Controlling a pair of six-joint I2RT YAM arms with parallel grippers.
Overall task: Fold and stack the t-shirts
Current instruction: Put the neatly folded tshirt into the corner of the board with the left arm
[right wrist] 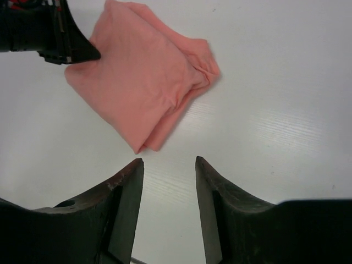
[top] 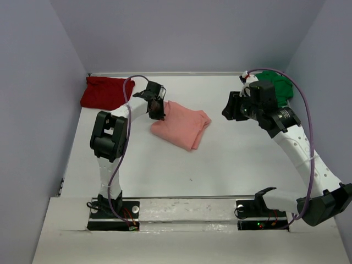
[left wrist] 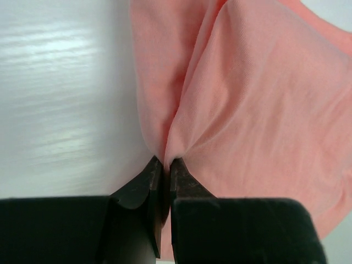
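A salmon-pink t-shirt (top: 182, 126) lies folded near the middle of the table. My left gripper (top: 156, 108) is shut on its left edge, and the cloth (left wrist: 247, 110) puckers where the tips (left wrist: 165, 160) pinch it. My right gripper (top: 234, 107) hangs open above the table to the right of that shirt, nothing between its fingers (right wrist: 168, 160); the pink shirt (right wrist: 140, 82) lies beyond them. A dark red t-shirt (top: 104, 92) is bunched at the back left. A bright green t-shirt (top: 278, 87) lies at the back right, partly hidden by the right arm.
Purple-grey walls close in the table (top: 231, 165) on the left, back and right. Both arm bases (top: 113, 212) sit on a rail at the near edge. The left arm's cable (top: 127, 91) loops over the dark red shirt's edge.
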